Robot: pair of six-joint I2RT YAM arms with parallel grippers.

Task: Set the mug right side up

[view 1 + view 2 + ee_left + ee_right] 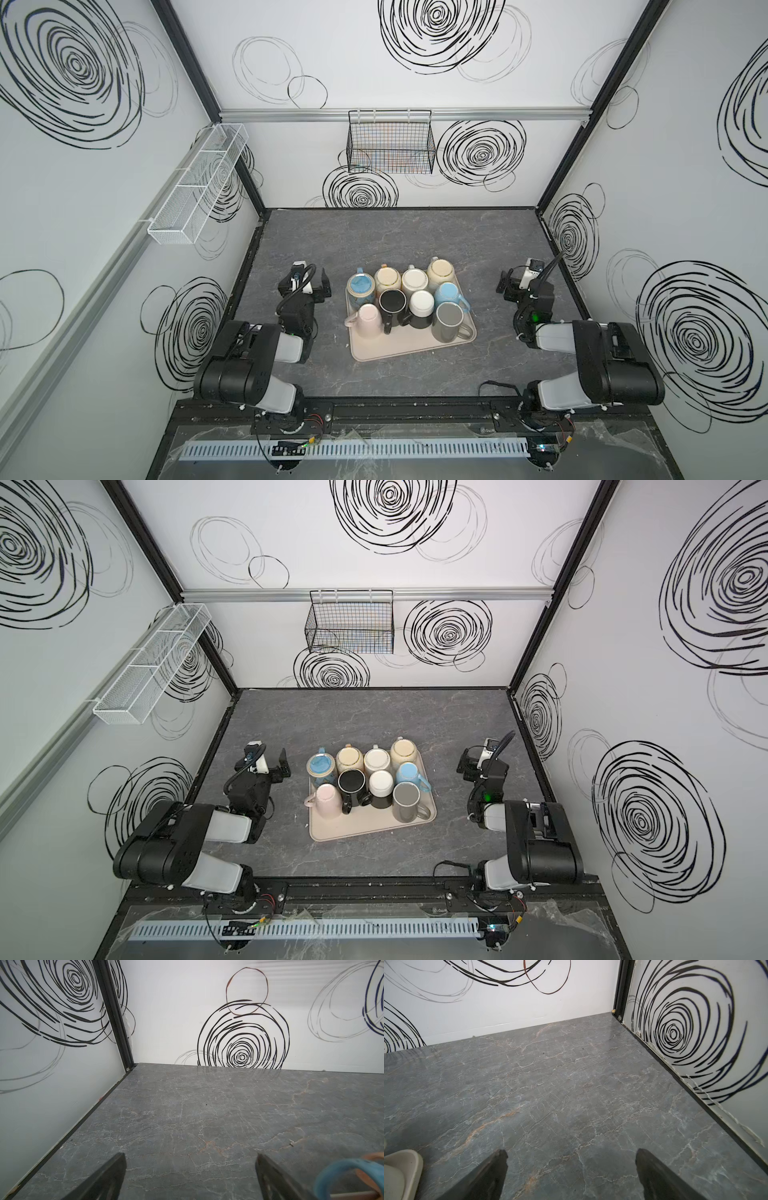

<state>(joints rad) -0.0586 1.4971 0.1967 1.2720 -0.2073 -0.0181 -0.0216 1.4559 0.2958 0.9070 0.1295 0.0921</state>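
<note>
Left claw (190,1155) and right claw (571,1150) gape over grey tabletop (374,241) amid swirled walls (353,75).

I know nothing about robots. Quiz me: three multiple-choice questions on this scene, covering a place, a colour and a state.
1. The mugs stand: A in the wire basket; B on the beige tray; C on bare tabletop.
2. The tray's near-left mug is: A pink; B green; C red.
3. The grippers are: A both open; B both shut; C holding mugs.
Key: B, all crowd the tray; A, its body is pale pink; A, left gripper and right gripper show spread, empty jaws.
</note>
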